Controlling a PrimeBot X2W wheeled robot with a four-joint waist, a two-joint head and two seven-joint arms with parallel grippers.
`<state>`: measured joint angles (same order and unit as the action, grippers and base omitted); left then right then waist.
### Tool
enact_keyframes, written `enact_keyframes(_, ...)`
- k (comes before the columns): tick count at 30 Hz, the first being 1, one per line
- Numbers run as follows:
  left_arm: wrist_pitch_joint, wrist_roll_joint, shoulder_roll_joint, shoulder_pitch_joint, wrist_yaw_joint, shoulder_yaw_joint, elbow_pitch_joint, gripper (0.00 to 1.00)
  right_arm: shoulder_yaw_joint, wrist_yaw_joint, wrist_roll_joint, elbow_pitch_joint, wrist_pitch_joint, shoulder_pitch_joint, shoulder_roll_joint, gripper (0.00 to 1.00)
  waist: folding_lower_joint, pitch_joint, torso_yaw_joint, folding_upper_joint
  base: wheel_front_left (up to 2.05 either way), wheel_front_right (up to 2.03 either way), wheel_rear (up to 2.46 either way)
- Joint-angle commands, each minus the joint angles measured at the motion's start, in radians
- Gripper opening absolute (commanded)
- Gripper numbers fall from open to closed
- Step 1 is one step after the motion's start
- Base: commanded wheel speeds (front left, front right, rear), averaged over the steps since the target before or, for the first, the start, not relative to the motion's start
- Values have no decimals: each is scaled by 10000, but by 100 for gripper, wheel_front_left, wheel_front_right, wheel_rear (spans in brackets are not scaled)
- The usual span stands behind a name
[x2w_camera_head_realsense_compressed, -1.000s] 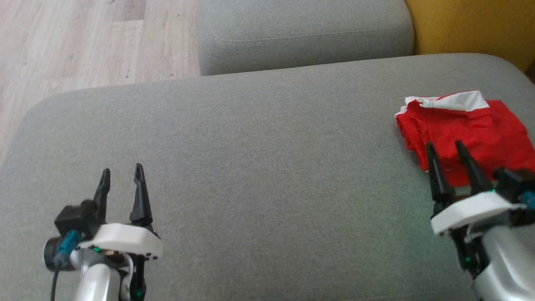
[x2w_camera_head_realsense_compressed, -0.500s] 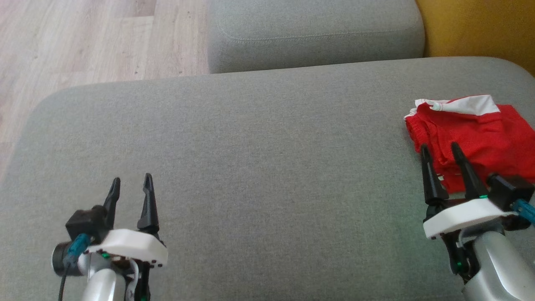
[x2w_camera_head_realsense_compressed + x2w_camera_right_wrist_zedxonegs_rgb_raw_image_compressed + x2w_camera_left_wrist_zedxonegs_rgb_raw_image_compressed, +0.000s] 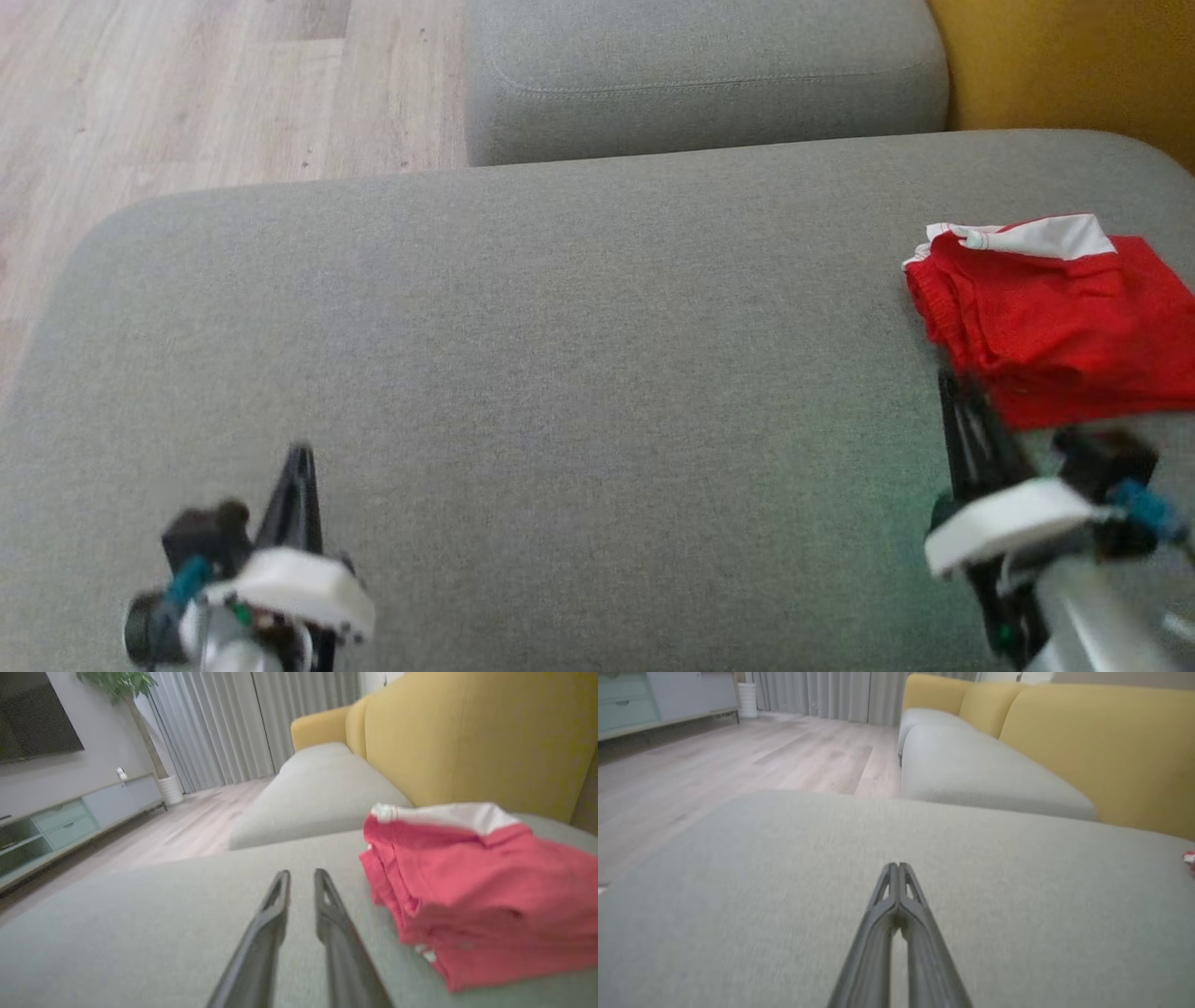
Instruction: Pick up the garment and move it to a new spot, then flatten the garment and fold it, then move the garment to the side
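Observation:
The garment (image 3: 1055, 317) is red with a white band and lies folded in a neat stack at the right end of the grey sofa cushion (image 3: 579, 373); the right wrist view shows the garment (image 3: 467, 891) just right of my fingers. My right gripper (image 3: 957, 392) sits off its near left corner, not touching it. In the right wrist view, the right gripper (image 3: 301, 875) has only a narrow gap between its fingers and holds nothing. My left gripper (image 3: 299, 462) is low at the left over bare cushion. The left wrist view shows the left gripper (image 3: 896, 865) with its tips together, empty.
A second grey seat cushion (image 3: 700, 75) lies beyond, with a yellow backrest (image 3: 1064, 65) at the far right. Pale wooden floor (image 3: 187, 93) runs along the left and far side. A low cabinet (image 3: 79, 812) and curtains (image 3: 224, 723) stand farther off.
Both arms have drawn back toward the view's bottom edge. The left fingers have closed together and the right ones have narrowed. The right fingertips have come off the garment's near edge.

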<state>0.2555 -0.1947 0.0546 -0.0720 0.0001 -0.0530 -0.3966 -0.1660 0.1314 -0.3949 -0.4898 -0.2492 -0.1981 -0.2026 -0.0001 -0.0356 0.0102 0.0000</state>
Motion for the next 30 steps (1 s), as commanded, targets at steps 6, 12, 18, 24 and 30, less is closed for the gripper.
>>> enact_keyframes(6,-231,-605,-20,26,-59,147,-126,0,124,0,-538,-17,175,141,105,0,1,17,-5,0,0,0,0)
enact_keyframes(12,-383,-1300,-21,33,-121,194,-16,0,257,-1,-1122,114,347,185,176,0,1,35,-9,0,0,0,0)
enact_keyframes(18,-538,-1985,-22,31,-184,251,86,0,388,-1,-1706,242,518,226,248,0,1,54,-14,0,0,0,0)
enact_keyframes(24,-706,-2666,-24,16,-247,323,174,0,521,-1,-2290,367,690,265,319,0,1,73,-19,0,0,0,0)
enact_keyframes(30,-880,-3346,-25,-4,-310,400,255,0,654,-2,-2873,491,863,304,390,0,1,92,-24,0,0,0,0)
